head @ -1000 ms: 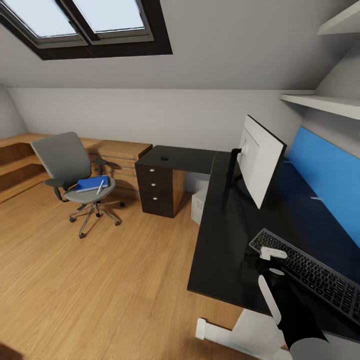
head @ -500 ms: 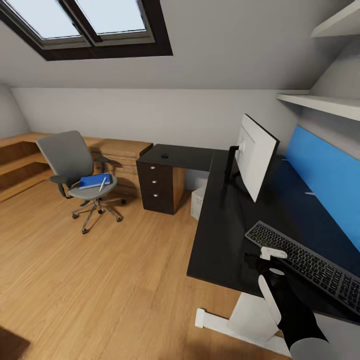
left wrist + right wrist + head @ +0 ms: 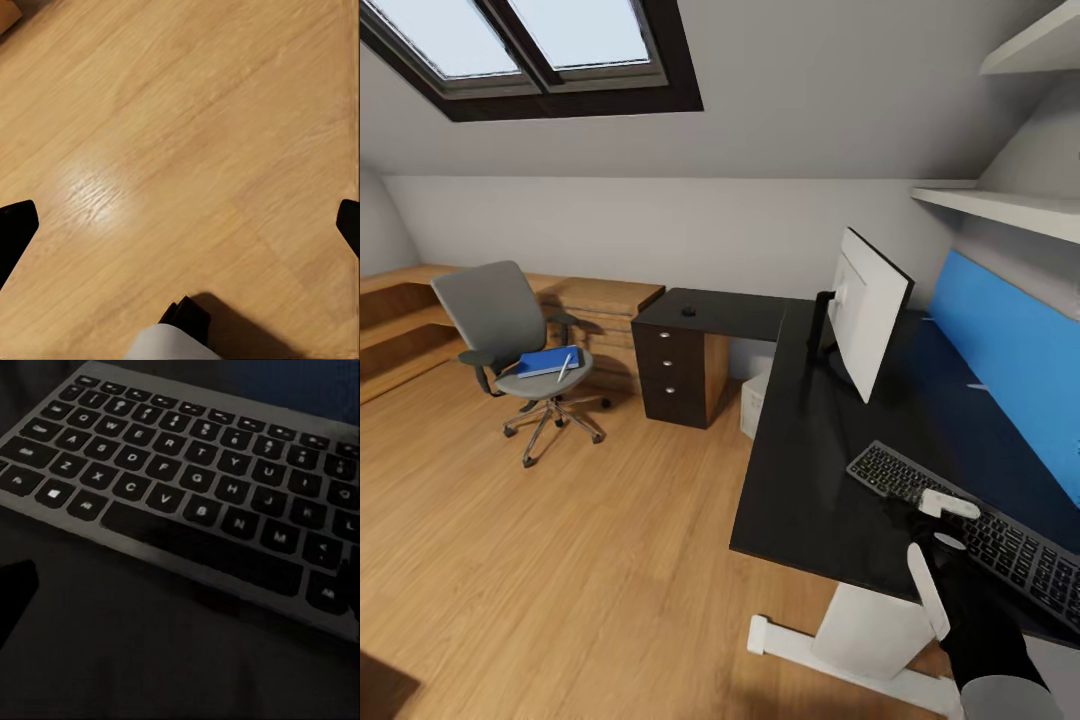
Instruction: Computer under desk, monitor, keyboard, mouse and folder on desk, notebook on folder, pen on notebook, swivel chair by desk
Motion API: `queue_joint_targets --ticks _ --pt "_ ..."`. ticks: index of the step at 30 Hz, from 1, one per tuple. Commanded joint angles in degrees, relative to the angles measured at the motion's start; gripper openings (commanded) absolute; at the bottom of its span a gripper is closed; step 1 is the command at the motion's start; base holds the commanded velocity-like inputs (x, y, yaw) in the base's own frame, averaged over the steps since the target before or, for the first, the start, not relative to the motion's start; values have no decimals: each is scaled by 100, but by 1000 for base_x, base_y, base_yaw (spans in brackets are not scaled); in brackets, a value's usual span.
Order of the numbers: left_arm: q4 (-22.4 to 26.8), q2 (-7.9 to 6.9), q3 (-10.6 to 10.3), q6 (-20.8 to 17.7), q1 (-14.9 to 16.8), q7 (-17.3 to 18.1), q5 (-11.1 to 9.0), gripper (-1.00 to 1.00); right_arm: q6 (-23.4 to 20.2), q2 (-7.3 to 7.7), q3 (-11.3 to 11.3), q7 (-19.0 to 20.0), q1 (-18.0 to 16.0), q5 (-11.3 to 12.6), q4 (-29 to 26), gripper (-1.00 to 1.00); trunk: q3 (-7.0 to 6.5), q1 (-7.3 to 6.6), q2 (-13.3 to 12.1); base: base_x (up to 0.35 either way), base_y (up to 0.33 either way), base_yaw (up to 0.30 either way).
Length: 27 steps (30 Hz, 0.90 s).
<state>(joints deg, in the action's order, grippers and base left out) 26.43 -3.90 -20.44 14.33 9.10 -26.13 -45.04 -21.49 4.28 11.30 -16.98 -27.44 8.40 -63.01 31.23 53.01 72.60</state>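
Your keyboard (image 3: 970,525) lies flat on the black bench (image 3: 810,440), near its front edge, with the blue back panel (image 3: 1010,370) behind it. The monitor (image 3: 870,310) stands on the same bench farther back, turned so its white rear faces you. The mouse (image 3: 688,312) sits small and dark on the far wing of the bench, above the black drawer unit (image 3: 672,375), well apart from the keyboard. The pale computer (image 3: 755,405) stands on the floor under the bench, beside that drawer unit.

Your right end effector (image 3: 180,585) hovers just over the keyboard's near edge; its fingers (image 3: 15,592) sit wide apart and hold nothing. Your left end effector (image 3: 180,221) points at bare wooden floor (image 3: 187,135), fingers likewise wide, empty.

Across the room the swivel chair (image 3: 510,340) stands well apart from the bench, with the blue folder (image 3: 545,361) on its seat and the white pen (image 3: 564,366) lying across the folder
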Motion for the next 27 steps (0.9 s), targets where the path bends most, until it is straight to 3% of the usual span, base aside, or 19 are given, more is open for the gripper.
queue_joint_targets --ticks 1,8,9,17,27 --pt "5 -1 -96 32 4 -36 -36 100 -13 22 63 -56 -3 65 -6 100 6 0 3 -1 -221 0" --pt "-4 17 -435 41 4 -55 134 100 8 234 332 -118 -9 89 11 100 6 0 3 0 -294 0" --pt "-5 15 -494 43 4 -58 165 100 12 329 411 -126 -14 97 33 100 6 0 3 0 -328 0" --pt "-5 12 -504 44 4 -59 178 100 86 434 593 -124 -27 105 282 100 6 0 3 0 -320 0" --pt "-6 12 -505 44 4 -59 187 100 829 633 633 -129 -142 130 1130 100 6 0 3 0 -270 0"
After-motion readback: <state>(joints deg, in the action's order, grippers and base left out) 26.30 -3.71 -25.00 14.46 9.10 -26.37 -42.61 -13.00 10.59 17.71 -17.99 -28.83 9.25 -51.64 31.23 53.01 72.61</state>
